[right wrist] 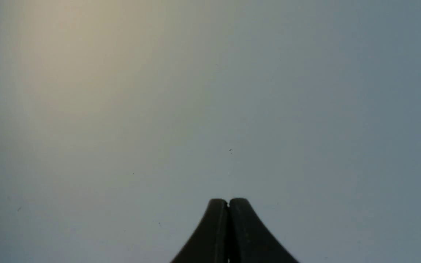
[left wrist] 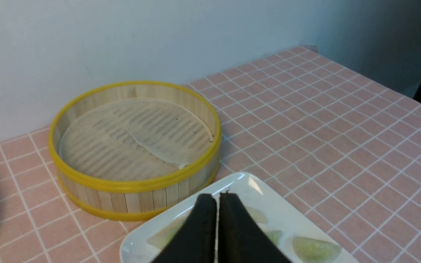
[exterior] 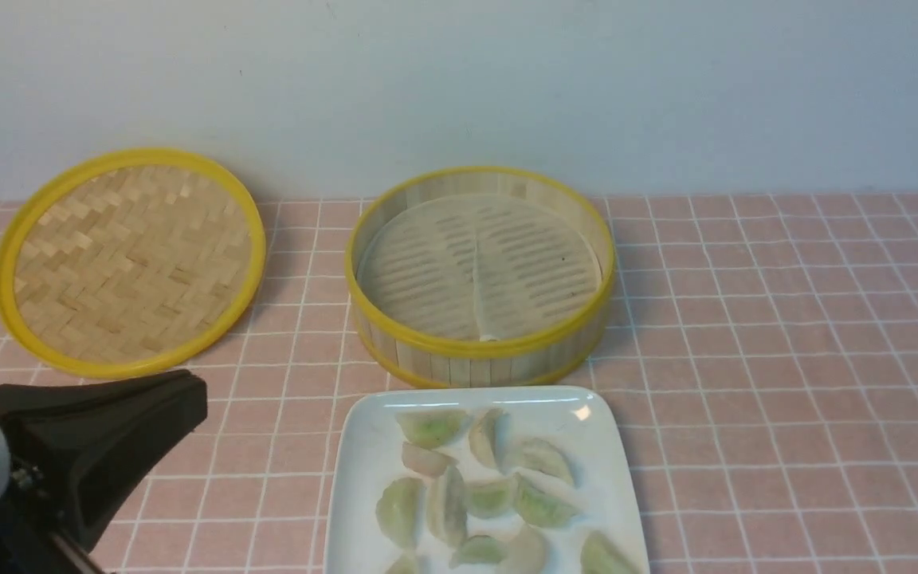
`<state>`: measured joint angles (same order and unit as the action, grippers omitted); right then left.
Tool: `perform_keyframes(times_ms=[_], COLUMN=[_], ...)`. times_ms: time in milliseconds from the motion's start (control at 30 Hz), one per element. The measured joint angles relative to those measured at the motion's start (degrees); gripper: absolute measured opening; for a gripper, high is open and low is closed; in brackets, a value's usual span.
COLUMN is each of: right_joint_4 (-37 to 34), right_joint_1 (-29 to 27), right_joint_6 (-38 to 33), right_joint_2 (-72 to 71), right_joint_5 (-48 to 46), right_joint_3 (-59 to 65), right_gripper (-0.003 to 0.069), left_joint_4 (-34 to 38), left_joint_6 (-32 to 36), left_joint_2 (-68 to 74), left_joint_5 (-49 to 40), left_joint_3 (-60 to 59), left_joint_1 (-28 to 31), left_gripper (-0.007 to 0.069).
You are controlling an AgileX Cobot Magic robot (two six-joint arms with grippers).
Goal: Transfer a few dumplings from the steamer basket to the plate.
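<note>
The left gripper (left wrist: 217, 199) is pressed together, empty, to the left of the plate (left wrist: 232, 182); the dumplings (exterior: 475, 486) lie to its right, the bare steamer basket (exterior: 479, 347) beyond. A careless descent could crush them.

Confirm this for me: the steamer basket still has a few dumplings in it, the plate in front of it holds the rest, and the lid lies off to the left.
Not quite: the steamer basket is empty, only its slotted liner showing in the front view. All the dumplings are on the plate in front of it, and the lid lies off to the left.

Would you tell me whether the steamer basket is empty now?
Empty: the steamer basket shows only its bare slotted liner; the dumplings lie on the plate.
</note>
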<state>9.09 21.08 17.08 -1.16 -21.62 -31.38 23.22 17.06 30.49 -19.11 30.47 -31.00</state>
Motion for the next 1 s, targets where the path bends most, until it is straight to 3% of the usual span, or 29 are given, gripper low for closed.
perform_keyframes(times_ms=[600, 700, 833, 1000], right_joint_4=[0.0, 0.0, 0.0, 0.0], right_joint_1=[0.0, 0.0, 0.0, 0.0], right_joint_6=[0.0, 0.0, 0.0, 0.0], right_joint_2=[0.0, 0.0, 0.0, 0.0], right_joint_5=[0.0, 0.0, 0.0, 0.0], right_joint_3=[0.0, 0.0, 0.0, 0.0], right_gripper=[-0.0015, -0.0015, -0.0015, -0.0015], left_joint_4=[0.2, -1.8, -9.9, -19.9], left_joint_6=[0.0, -0.2, -3.9, -11.2], left_joint_2=[-1.9, -2.9, -8.2, -18.3], left_joint_5=[0.2, 0.0, 0.0, 0.2], left_joint_3=[-0.2, -0.2, -1.0, -7.8], left_joint_1=[0.0, 0.0, 0.3, 7.9], left_gripper=[-0.0006, -0.0006, -0.0006, -0.0006])
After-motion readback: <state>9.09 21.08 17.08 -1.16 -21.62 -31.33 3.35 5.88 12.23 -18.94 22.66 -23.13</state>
